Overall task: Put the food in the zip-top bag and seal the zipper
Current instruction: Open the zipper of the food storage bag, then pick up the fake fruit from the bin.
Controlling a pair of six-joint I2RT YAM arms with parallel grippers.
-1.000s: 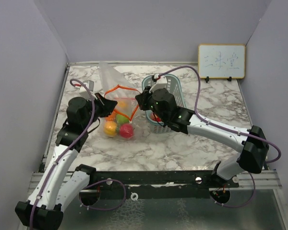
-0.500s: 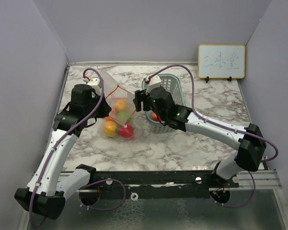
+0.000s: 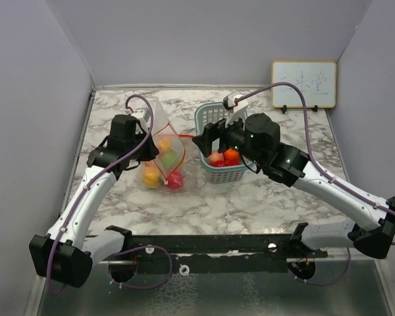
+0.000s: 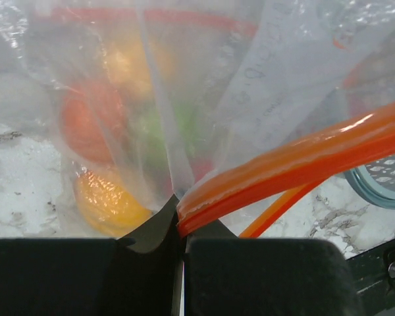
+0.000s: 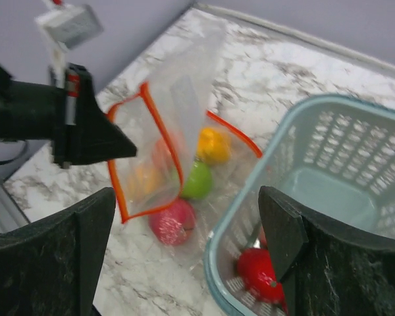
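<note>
The clear zip-top bag (image 3: pixel 161 158) stands on the marble with its mouth lifted. Inside it lie an orange (image 3: pixel 164 143), a green (image 3: pixel 169 158), a yellow (image 3: pixel 151 176) and a red (image 3: pixel 174 180) toy fruit. My left gripper (image 3: pixel 147 146) is shut on the red-orange zipper (image 4: pixel 296 161), pinching the strip's end between its jaws (image 4: pixel 181 224). My right gripper (image 5: pixel 187 224) hangs open between bag and basket, holding nothing. In the right wrist view the zipper (image 5: pixel 159 131) rings the bag's mouth above the green fruit (image 5: pixel 197 181) and red fruit (image 5: pixel 172 222).
A teal mesh basket (image 3: pixel 210 118) stands right of the bag, with red toy fruit (image 3: pixel 225 158) in it; its rim (image 5: pixel 250 191) lies under my right fingers. A small whiteboard (image 3: pixel 303 83) leans on the back wall. Purple walls close in three sides.
My right gripper has opened, let go of the bag's mouth and drawn back to the right over the basket. My left gripper has moved down with the zipper; the mouth has narrowed.
</note>
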